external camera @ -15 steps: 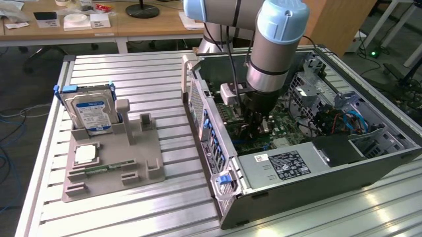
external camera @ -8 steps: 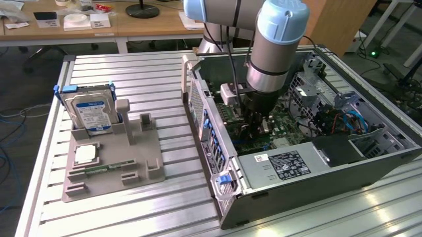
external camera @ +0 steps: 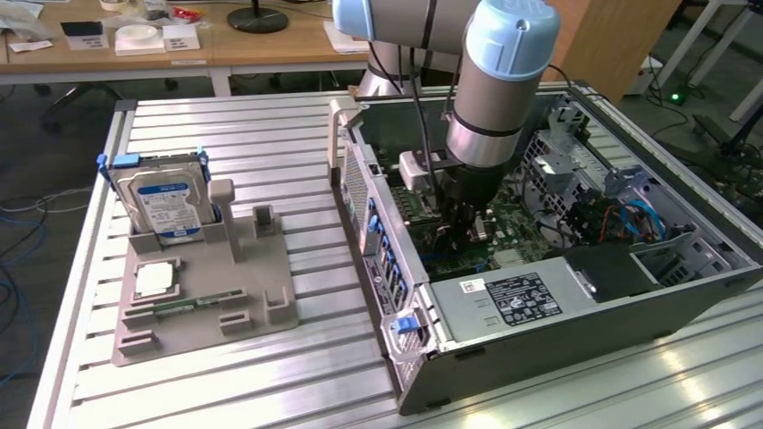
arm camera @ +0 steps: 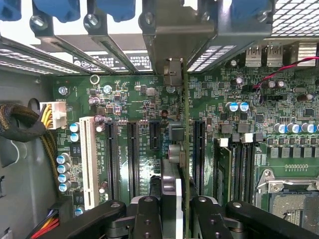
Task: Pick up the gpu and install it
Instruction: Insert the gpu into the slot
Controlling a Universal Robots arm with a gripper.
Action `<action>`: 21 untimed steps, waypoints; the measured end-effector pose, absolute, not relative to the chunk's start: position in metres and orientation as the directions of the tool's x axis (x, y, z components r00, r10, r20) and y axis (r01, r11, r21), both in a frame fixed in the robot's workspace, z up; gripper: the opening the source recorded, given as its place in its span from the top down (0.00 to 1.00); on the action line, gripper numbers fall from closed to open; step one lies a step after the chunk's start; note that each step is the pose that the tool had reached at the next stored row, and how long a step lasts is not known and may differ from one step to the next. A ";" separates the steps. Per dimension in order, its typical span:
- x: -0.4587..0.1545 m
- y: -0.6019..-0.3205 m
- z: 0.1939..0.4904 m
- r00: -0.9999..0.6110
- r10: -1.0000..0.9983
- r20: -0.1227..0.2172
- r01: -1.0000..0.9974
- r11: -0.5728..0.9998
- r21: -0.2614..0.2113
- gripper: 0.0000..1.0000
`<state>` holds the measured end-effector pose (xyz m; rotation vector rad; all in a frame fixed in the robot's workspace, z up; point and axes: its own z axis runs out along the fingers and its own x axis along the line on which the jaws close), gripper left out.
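The gpu (arm camera: 175, 149) appears edge-on in the wrist view as a thin dark card with small parts on its side. It stands upright over the green motherboard (arm camera: 129, 94), between two black expansion slots (arm camera: 155, 135). Its metal end (arm camera: 172, 72) sits close against the case's rear slot frame (arm camera: 174, 30). My gripper (arm camera: 172, 211) is shut on the card's top edge, one black finger (arm camera: 147, 214) on each side. In the exterior view my gripper (external camera: 462, 225) reaches down into the open computer case (external camera: 573, 304), just above the motherboard (external camera: 519, 223).
A grey parts holder (external camera: 203, 286) lies on the slatted metal table (external camera: 263, 375) at the exterior view's left. It carries a blue-labelled hard drive (external camera: 164, 204) and a square silver CPU chip (external camera: 155, 280). Inside the case are a power supply (external camera: 524, 299), cables (external camera: 620, 219) and RAM slots (arm camera: 239, 164).
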<state>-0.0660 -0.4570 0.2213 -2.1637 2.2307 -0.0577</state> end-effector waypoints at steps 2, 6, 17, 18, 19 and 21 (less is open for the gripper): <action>-0.066 -0.456 0.221 -0.031 -1.000 0.002 -0.998 0.030 -0.050 0.72; -0.066 -0.456 0.221 -0.031 -1.000 0.002 -0.998 0.030 -0.050 0.72; -0.066 -0.455 0.221 -0.031 -1.000 0.008 -0.998 0.030 -0.050 0.72; -0.066 -0.455 0.221 -0.031 -0.999 0.008 -0.998 0.030 -0.050 0.72; -0.066 -0.455 0.221 -0.031 -0.999 0.008 -0.998 0.030 -0.050 0.72; -0.066 -0.455 0.221 -0.031 -1.000 0.008 -0.998 0.030 -0.050 0.72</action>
